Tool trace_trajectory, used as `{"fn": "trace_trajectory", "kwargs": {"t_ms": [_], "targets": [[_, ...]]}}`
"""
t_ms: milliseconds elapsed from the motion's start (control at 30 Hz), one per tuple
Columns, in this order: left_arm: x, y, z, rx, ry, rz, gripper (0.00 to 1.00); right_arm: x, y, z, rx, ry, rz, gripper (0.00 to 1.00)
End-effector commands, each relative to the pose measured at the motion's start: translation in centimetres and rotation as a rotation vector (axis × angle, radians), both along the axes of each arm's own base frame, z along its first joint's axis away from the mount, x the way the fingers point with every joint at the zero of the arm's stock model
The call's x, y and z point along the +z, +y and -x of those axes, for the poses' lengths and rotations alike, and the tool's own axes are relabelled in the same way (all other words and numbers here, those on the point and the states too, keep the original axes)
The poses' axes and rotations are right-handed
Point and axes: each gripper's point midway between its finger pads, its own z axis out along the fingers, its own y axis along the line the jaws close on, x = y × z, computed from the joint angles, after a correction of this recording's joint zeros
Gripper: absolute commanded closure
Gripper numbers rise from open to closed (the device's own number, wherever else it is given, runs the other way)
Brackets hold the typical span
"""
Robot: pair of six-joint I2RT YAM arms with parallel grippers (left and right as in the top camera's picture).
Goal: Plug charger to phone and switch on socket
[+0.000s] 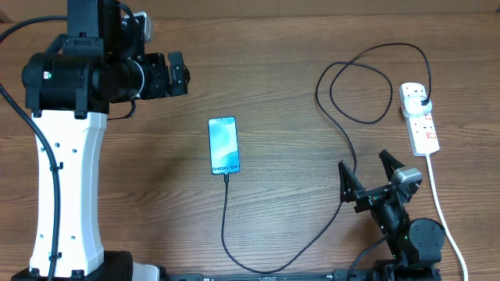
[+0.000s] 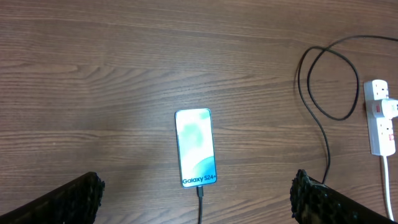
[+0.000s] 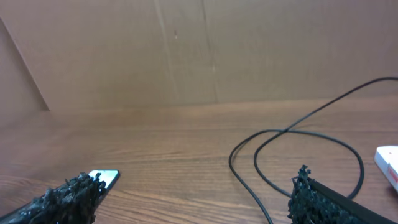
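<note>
Lying flat near the centre of the overhead frame, the phone (image 1: 223, 146) shows a lit screen. The charger (image 1: 224, 207) meets its lower short edge with the connector tip, and its white plug sits in the top outlet of the white power strip (image 1: 419, 119) at the right edge. The left gripper (image 1: 182, 74) hangs at upper left and the right gripper (image 1: 366, 173) at lower right beside the cable, both with fingers spread wide, holding nothing.

Centre frame, the phone (image 1: 223, 146) has a blue-white screen with dark lettering. The charger's cord is black. At right, the socket (image 1: 423, 125) is white with red markings. The table (image 1: 273, 70) is brown wood grain.
</note>
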Motion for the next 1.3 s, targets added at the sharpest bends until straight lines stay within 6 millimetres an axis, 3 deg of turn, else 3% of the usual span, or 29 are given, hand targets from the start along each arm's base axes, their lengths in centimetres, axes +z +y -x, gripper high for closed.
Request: {"fn": "trace_trajectory", "kwargs": {"t_ms": [0,1267], "targets": [[0.62,0.16,-0.12,-0.001,-0.022,-0.004,0.0,-0.81,0.02,0.09,0.003,-0.011,0.001,0.0],[0.73,0.17,-0.06,-0.001,-0.025,-0.004,0.0,-0.86,-0.02,0.0,0.001,-0.029,0.0,0.0]]}}
